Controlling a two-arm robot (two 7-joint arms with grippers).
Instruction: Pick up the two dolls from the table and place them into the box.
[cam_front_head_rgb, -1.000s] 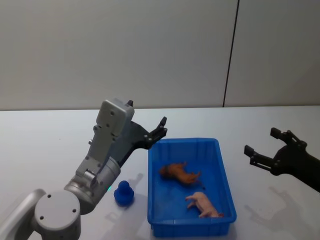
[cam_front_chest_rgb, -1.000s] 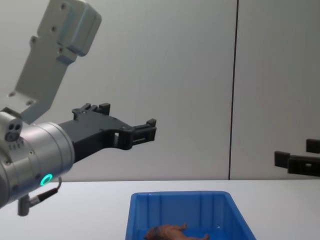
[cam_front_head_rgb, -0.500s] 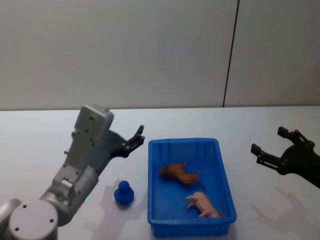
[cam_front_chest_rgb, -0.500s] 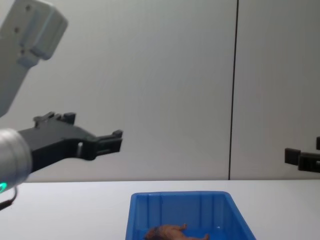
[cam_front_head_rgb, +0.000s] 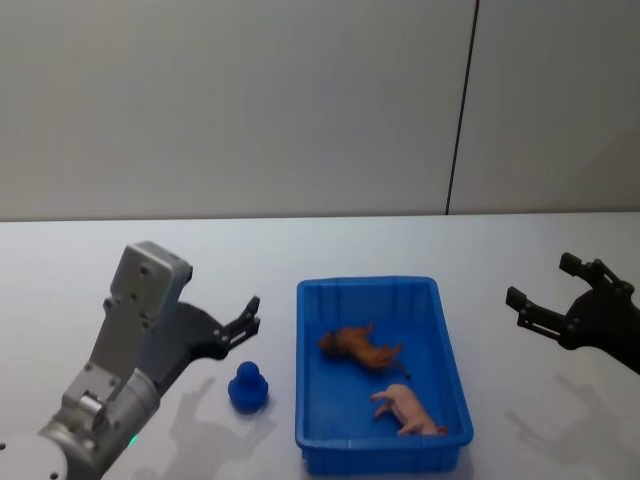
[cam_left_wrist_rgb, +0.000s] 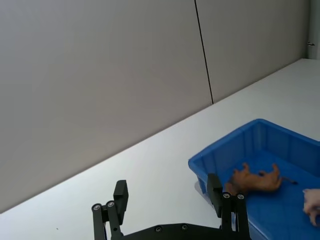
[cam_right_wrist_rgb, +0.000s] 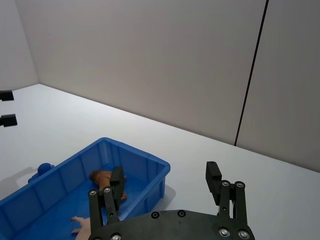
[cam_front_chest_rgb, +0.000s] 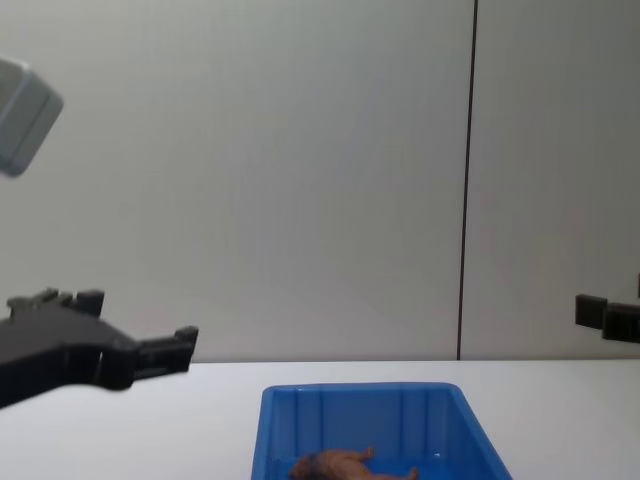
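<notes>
The blue box (cam_front_head_rgb: 366, 284) stands on the white table (cam_front_head_rgb: 80, 260) with both dolls lying inside it. The reddish-brown doll (cam_front_head_rgb: 360, 346) is near the middle and the pink doll (cam_front_head_rgb: 408, 408) toward the near end. My left gripper (cam_front_head_rgb: 248, 322) hovers open and empty left of the box. My right gripper (cam_front_head_rgb: 541, 280) hangs open and empty well right of it. The left wrist view shows the left gripper (cam_left_wrist_rgb: 167, 186), the box (cam_left_wrist_rgb: 235, 145) and the brown doll (cam_left_wrist_rgb: 255, 181). The right wrist view shows the right gripper (cam_right_wrist_rgb: 165, 172), the box (cam_right_wrist_rgb: 135, 150) and the brown doll (cam_right_wrist_rgb: 102, 177).
A small blue knob-shaped toy (cam_front_head_rgb: 247, 386) stands on the table just left of the box, below my left gripper. A plain wall with a dark vertical seam (cam_front_head_rgb: 460, 120) rises behind the table. Bare tabletop lies on both sides of the box.
My left arm has drawn back leftward and lower, away from the box's far left corner. The right gripper has drifted slightly right. Both dolls lie unmoved in the box.
</notes>
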